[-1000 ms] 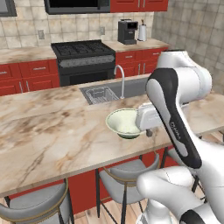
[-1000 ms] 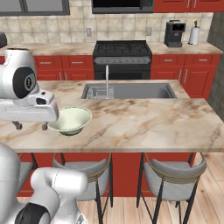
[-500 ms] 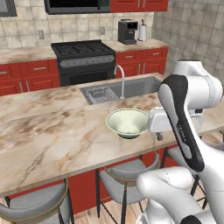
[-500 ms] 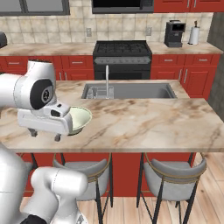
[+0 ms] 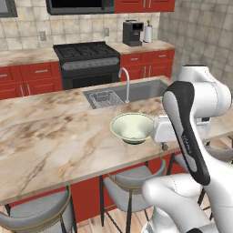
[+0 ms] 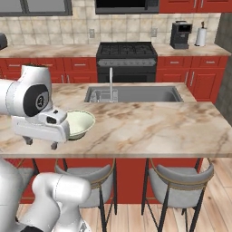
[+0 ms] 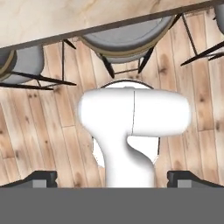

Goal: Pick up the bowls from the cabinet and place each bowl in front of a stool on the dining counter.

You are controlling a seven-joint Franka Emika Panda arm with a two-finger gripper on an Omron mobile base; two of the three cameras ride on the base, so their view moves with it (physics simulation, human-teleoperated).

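- We see one bowl, the flared cream bowl (image 5: 132, 127), set on the dining desk (image 5: 54, 145). It sits near the front edge, between the sink (image 5: 123, 93) and the stools.
- From the right base view a grey stool (image 6: 88, 174) stands below and just beside the bowl's spot, so we judge this placement done.
- The marbled bowl sits nowhere on the desk, so we judge the task about half complete: that bowl must be fetched from the cabinet and set before another stool (image 6: 181, 179).
- Bowl orientation: upright, mouth facing up, resting on its dark base. It is round, so it has no long axis along the desk; its only axis is vertical.
- The claw (image 5: 164, 146) hangs just right of the bowl, beyond the desk's front edge, apart from the rim.
- In the hand view the two dark tips (image 7: 38, 178) sit far apart with nothing between them: the claw is spread wide and carries nothing.
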